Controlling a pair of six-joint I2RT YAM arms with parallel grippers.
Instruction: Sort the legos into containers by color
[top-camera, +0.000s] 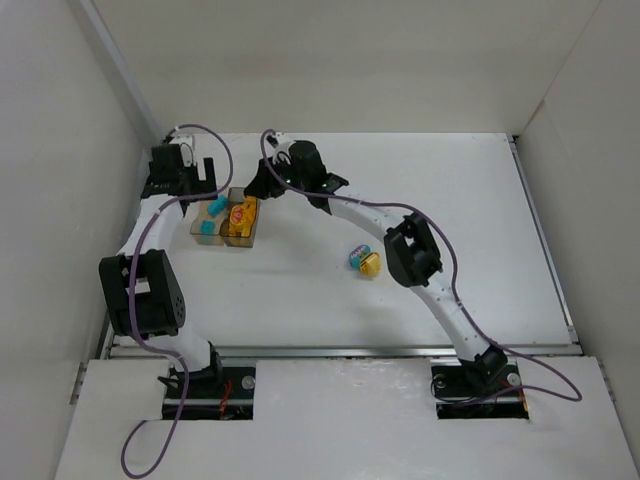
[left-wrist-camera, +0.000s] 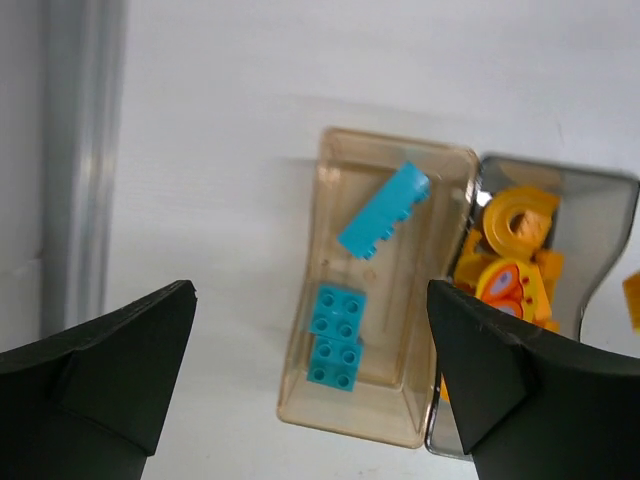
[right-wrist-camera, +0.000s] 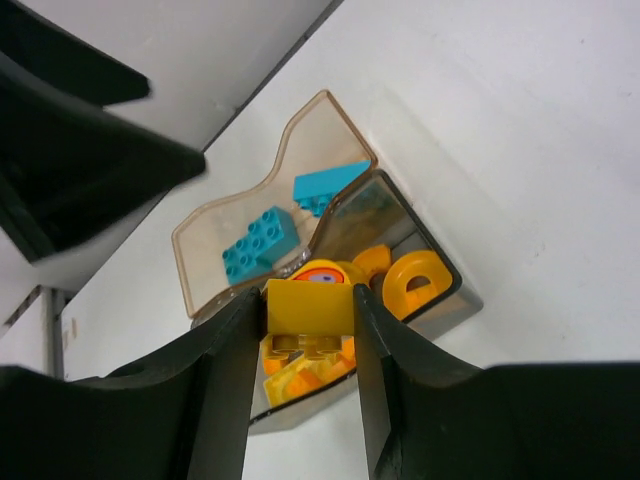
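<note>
Two joined boxes stand at the back left. The tan-clear box (top-camera: 207, 222) (left-wrist-camera: 300, 340) (right-wrist-camera: 215, 225) holds cyan bricks (left-wrist-camera: 337, 337) (right-wrist-camera: 260, 243). The smoky grey box (top-camera: 243, 232) (left-wrist-camera: 610, 215) (right-wrist-camera: 440, 265) holds several orange and yellow pieces (left-wrist-camera: 515, 225) (right-wrist-camera: 415, 285). My right gripper (right-wrist-camera: 308, 330) (top-camera: 262, 182) is shut on a yellow brick (right-wrist-camera: 308, 306), held just above the grey box. My left gripper (left-wrist-camera: 312, 400) (top-camera: 192, 178) is open and empty, hovering by the tan box's far left corner. A cyan piece (top-camera: 356, 256) and a yellow piece (top-camera: 370, 265) lie together mid-table.
White walls enclose the table on the left, back and right. The boxes sit close to the left wall (top-camera: 60, 150). A metal rail (left-wrist-camera: 75, 170) runs along the table's left edge. The right arm's links (top-camera: 410, 245) arch across the middle.
</note>
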